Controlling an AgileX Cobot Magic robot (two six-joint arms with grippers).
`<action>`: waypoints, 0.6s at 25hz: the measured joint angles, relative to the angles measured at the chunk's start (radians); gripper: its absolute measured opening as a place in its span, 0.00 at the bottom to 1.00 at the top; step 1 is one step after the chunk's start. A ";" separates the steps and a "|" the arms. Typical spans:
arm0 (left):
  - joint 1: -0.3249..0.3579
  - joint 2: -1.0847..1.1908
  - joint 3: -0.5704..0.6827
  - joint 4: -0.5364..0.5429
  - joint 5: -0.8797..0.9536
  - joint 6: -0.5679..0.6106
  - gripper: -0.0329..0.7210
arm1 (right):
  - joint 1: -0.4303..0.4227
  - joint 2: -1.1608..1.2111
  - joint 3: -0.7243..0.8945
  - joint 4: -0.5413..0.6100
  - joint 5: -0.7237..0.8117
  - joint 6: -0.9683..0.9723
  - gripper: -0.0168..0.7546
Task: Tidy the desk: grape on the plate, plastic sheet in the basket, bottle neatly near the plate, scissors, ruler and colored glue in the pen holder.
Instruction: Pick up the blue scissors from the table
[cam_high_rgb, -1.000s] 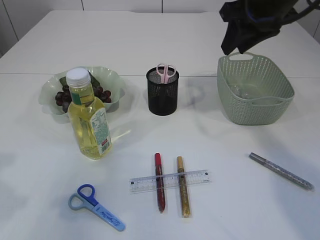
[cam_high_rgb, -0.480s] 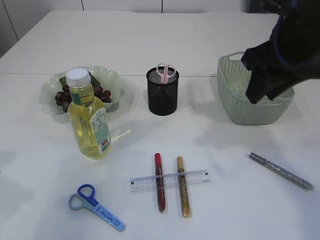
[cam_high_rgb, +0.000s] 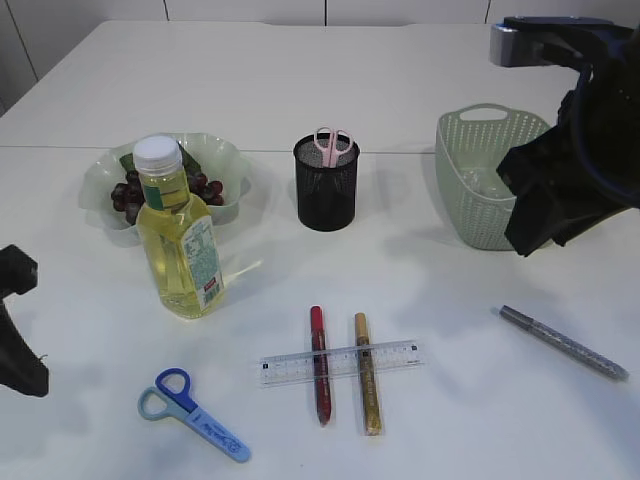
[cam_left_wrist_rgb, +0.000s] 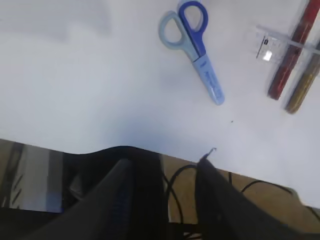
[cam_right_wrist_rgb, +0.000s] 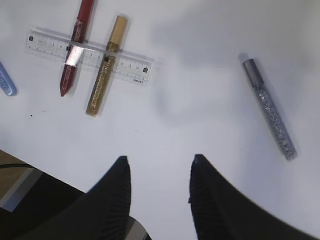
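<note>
The right gripper (cam_high_rgb: 545, 215) drops from the top of the frame to its right edge, covering the basket (cam_high_rgb: 470, 175), while the left gripper (cam_high_rgb: 15, 330) enters lower left.

A white surface (cam_high_rgb: 300, 80) holds many things. A bottle (cam_high_rgb: 178, 235) of yellow drink stands in front of a green plate (cam_high_rgb: 228, 165) with dark grapes (cam_high_rgb: 125, 192) on it. Pink scissors (cam_high_rgb: 333, 145) stick up from a black pen holder (cam_high_rgb: 325, 190). A clear ruler (cam_high_rgb: 340, 362) lies across a red glue stick (cam_high_rgb: 319, 385) and a gold glue stick (cam_high_rgb: 368, 395). Blue scissors (cam_high_rgb: 195, 415) lie near the front. A silver glue stick (cam_high_rgb: 562, 342) lies alone on the right. A dark arm (cam_high_rgb: 565, 185) hangs in front of the green basket (cam_high_rgb: 470, 190).
</note>
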 joint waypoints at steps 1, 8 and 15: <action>-0.032 0.000 0.000 0.022 -0.017 -0.075 0.45 | 0.000 0.000 0.000 0.000 -0.001 0.000 0.44; -0.322 0.018 0.000 0.302 -0.193 -0.764 0.45 | 0.000 0.000 0.000 -0.002 -0.013 0.000 0.44; -0.416 0.212 0.000 0.385 -0.361 -1.042 0.45 | 0.000 0.000 0.000 -0.002 -0.014 0.002 0.44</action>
